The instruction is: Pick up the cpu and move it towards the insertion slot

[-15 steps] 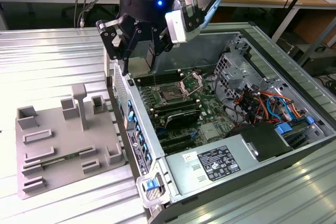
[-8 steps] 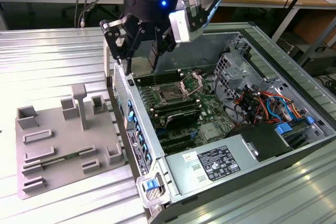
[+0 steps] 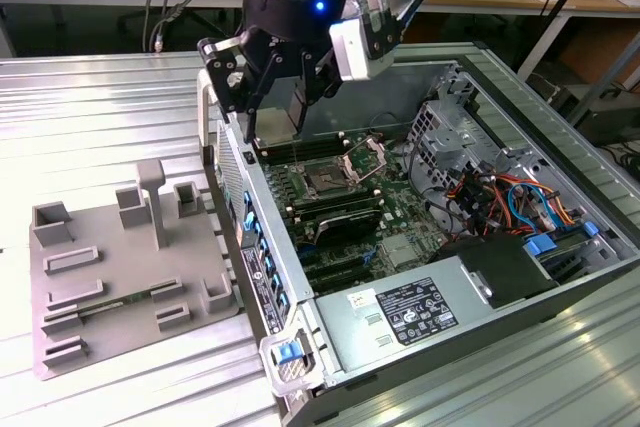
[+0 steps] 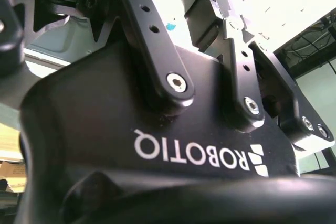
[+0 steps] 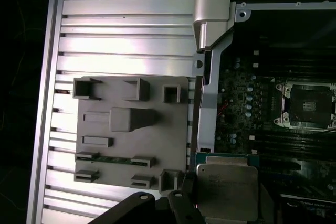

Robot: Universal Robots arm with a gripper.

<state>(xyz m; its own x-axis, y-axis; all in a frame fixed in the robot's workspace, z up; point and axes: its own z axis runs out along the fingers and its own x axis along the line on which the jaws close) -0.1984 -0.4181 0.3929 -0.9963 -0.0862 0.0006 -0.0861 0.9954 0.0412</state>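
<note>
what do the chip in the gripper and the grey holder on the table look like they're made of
The chip: its top looks like brushed silvery metal, catching a dull sheen, on a green board edge. The grey holder: likely matte moulded or printed plastic, uniform grey with blocky pockets and no shine. The gripper grips the chip.

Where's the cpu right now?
In the first wrist view the cpu sits held in the tool, above the computer case's edge, between the grey fixture and the open insertion slot.
</note>
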